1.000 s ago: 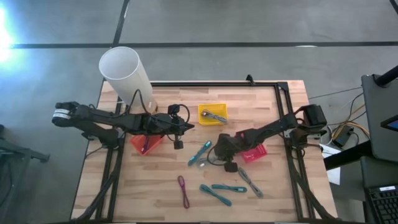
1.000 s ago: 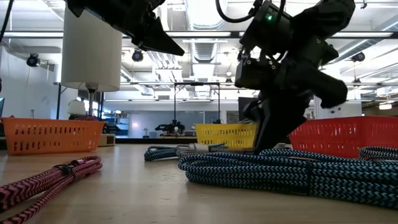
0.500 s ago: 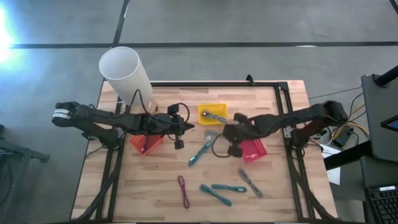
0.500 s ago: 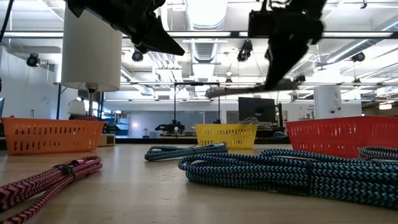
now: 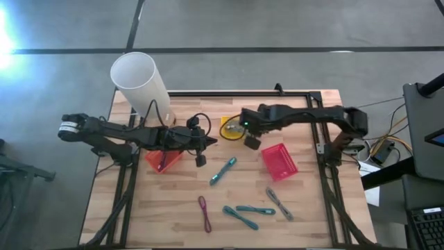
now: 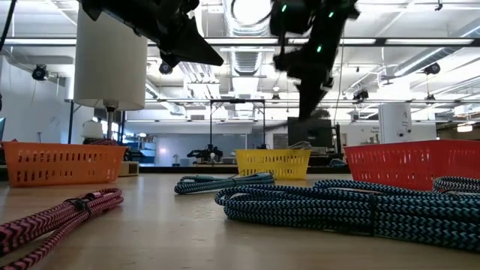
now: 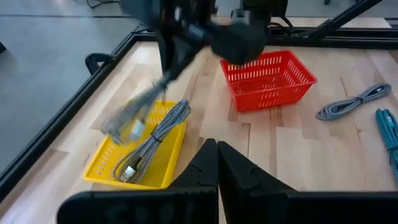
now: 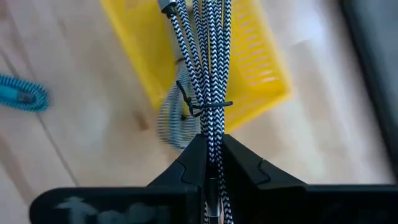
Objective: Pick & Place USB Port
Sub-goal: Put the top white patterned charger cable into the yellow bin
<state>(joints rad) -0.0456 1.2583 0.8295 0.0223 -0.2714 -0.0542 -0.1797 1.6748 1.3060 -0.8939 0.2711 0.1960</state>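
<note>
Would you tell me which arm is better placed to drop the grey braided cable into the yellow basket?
The right: its gripper is shut on the grey cable above the yellow basket. The left gripper holds nothing.

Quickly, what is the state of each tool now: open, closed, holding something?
Left tool: closed, empty, near the orange basket.
Right tool: closed on a grey cable, over the yellow basket.

The left gripper (image 7: 217,163) shows its jaws pressed together over the wooden surface (image 7: 298,155). Beyond, the right arm (image 7: 205,31) dangles a blurred cable bundle (image 7: 134,115) above the yellow basket (image 7: 102,167) (one grey braided cable (image 7: 155,142) lies inside), near a red basket (image 7: 268,78).
</note>
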